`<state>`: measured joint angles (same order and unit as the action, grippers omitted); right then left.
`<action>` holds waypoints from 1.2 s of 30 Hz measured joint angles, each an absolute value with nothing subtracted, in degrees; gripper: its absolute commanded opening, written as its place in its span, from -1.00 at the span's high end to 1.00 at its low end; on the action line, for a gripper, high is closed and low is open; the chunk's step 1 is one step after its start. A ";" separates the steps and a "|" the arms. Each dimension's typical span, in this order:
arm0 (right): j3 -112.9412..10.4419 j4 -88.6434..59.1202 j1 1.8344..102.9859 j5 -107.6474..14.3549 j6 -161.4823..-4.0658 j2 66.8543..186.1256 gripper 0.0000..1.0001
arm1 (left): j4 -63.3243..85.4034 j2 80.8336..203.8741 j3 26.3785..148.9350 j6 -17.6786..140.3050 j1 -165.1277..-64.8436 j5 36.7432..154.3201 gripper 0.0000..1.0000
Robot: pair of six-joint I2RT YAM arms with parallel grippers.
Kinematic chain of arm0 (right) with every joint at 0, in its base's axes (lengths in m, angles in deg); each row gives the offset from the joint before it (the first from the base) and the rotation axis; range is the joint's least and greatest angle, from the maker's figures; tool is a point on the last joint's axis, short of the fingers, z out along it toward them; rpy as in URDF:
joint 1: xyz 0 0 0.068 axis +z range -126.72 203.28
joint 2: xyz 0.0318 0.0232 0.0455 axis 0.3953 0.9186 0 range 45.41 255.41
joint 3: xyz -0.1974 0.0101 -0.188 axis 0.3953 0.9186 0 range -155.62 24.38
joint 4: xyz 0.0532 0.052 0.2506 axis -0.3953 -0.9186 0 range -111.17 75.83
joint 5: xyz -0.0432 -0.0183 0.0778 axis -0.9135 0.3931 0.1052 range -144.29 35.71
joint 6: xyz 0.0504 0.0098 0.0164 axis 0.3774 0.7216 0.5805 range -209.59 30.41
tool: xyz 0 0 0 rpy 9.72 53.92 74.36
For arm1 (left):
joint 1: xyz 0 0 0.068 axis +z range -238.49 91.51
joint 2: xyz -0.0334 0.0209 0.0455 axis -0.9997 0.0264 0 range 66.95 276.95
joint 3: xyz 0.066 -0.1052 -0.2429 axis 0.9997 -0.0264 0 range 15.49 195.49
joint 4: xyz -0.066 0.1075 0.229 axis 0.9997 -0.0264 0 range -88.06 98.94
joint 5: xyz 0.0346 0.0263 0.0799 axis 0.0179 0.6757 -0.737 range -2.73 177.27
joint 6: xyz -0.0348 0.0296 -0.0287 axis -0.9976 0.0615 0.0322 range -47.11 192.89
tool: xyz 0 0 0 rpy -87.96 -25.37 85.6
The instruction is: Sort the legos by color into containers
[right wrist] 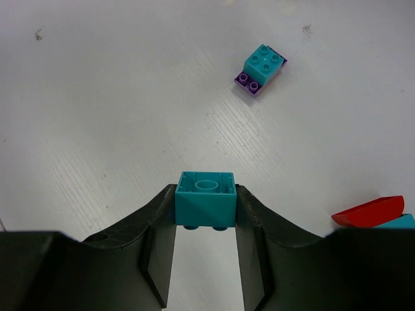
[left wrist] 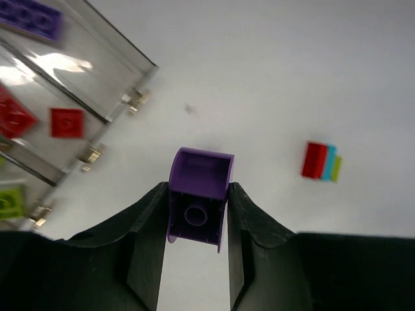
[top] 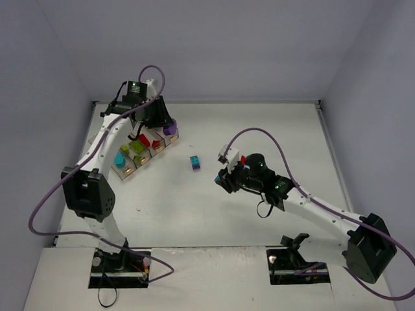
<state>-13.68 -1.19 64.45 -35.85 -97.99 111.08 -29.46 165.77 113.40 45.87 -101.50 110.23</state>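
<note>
Left wrist view, left pincer point(left wrist: 198, 188) clamped on one purple brick point(left wrist: 201, 172), right pincer point(right wrist: 206, 192) gripping one cyan brick point(right wrist: 206, 202), four bins point(top: 129, 168).

Reads as smooth, faintly glossy plastic on the purple brick point(left wrist: 201, 173) and the cyan brick point(right wrist: 206, 202). Clear smoky plastic for the containers point(left wrist: 97, 71), glossy, catching bright glare; small shiny metal fasteners point(left wrist: 135, 99) at the near ends. Matt black plastic on the fingers point(left wrist: 146, 246) of the left gripper point(left wrist: 198, 189) and right gripper point(right wrist: 205, 191). Looks matt white across the table point(right wrist: 117, 116), finely streaked and lightly scuffed.
</note>
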 measured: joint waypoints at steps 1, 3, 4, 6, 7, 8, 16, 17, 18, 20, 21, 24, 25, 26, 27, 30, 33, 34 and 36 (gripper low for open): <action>-14.03 -1.19 64.45 -35.85 -97.97 111.47 1.00 | -28.91 167.41 114.73 45.84 -100.52 107.78 1.00; -14.60 -1.19 64.45 -35.85 -97.77 112.04 1.00 | -27.64 171.35 117.16 45.60 -98.84 103.54 1.00; -14.84 -1.22 64.45 -35.85 -97.60 112.19 1.00 | -27.20 173.40 118.38 45.41 -98.18 101.62 1.00; -15.27 -1.19 64.45 -35.85 -97.38 112.39 1.00 | -26.46 178.12 121.18 45.17 -96.98 98.36 1.00; -15.45 -1.19 64.45 -35.85 -97.34 112.50 1.00 | -26.13 180.59 122.66 45.04 -96.61 96.88 1.00; -15.60 -1.19 64.45 -35.85 -97.23 112.59 1.00 | -26.18 183.08 124.28 44.95 -96.41 95.74 1.00; -16.72 -1.33 64.45 -35.87 -96.90 112.94 1.00 | -25.35 195.56 132.54 44.75 -96.63 92.09 0.53; -16.94 -1.35 64.45 -35.87 -96.90 113.11 1.00 | -25.32 196.11 132.98 44.75 -96.67 91.92 0.36; -17.09 -1.30 64.45 -35.89 -96.90 113.26 1.00 | -25.28 196.31 133.11 44.77 -96.67 91.83 0.22; -17.20 -1.37 64.45 -35.94 -96.88 113.53 1.00 | -25.30 196.35 133.11 44.80 -96.67 91.67 -0.02; -17.22 -1.37 64.45 -35.98 -96.90 113.61 1.00 | -25.19 196.26 133.11 44.77 -96.67 91.59 -0.18; -17.57 -1.63 64.45 -35.98 -96.97 113.83 0.99 | -25.02 195.50 132.74 44.86 -96.67 91.46 -0.27; -17.81 -1.63 64.45 -35.98 -97.01 113.92 0.99 | -25.04 195.00 132.32 44.86 -96.67 91.50 -0.28; -18.20 -1.67 64.45 -35.98 -97.14 114.07 0.99 | -25.26 194.10 131.67 44.88 -96.67 91.57 -0.31; -18.66 -1.72 64.45 -35.94 -97.25 114.27 0.99 | -25.41 192.99 130.77 44.91 -96.74 91.76 -0.33; -20.37 -1.76 64.45 -35.76 -97.95 115.06 0.97 | -26.05 187.50 126.38 44.82 -97.00 92.90 -0.33; -22.05 -1.81 64.45 -35.09 -99.11 115.73 0.95 | -27.12 179.43 120.76 44.71 -97.68 96.90 -0.34; -22.64 -1.83 64.45 -34.58 -99.65 115.97 0.94 | -27.20 176.42 118.84 44.62 -98.18 99.26 -0.34; -23.73 -1.81 64.45 -33.51 -100.70 116.48 0.93 | -27.95 170.78 115.58 44.34 -99.58 104.02 -0.34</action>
